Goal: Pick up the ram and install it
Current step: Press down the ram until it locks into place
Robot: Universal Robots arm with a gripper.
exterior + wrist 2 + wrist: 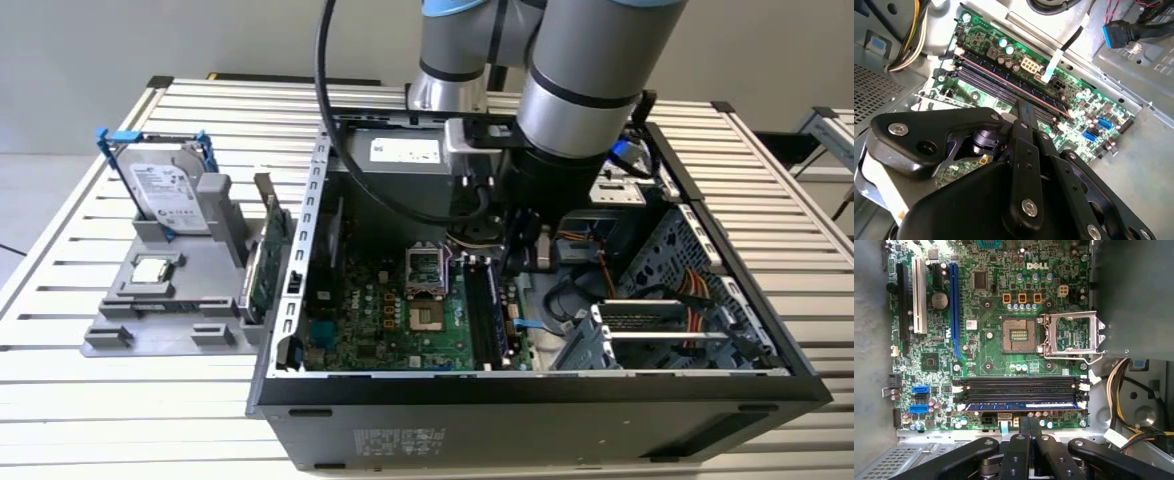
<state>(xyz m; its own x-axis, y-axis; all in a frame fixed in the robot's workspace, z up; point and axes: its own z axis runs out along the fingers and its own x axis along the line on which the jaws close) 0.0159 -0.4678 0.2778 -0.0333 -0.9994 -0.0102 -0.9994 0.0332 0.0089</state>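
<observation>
Progress: by my reading the ram [1021, 405] already lies in the slot nearest the motherboard's edge, a blue-edged stick with clips at both ends; whether it is fully latched I cannot tell.
Surface: a pale slatted surface [120, 400] carries everything; pale wall behind, another slatted bench at 3 o'clock in the exterior view.
Computer case [534, 400]: open, black, at the exterior view's centre, with the arm reaching down into it.
Motherboard [989, 305]: green, its processor socket bare and its bracket raised.
Grey holder [160, 320]: at 9 o'clock of the case; hard drive [171, 195] upright in a blue frame, green card [267, 260] on edge beside the case wall.
Hand [1028, 427]: fingers together, empty, tips just above the board's edge beside the ram.
</observation>
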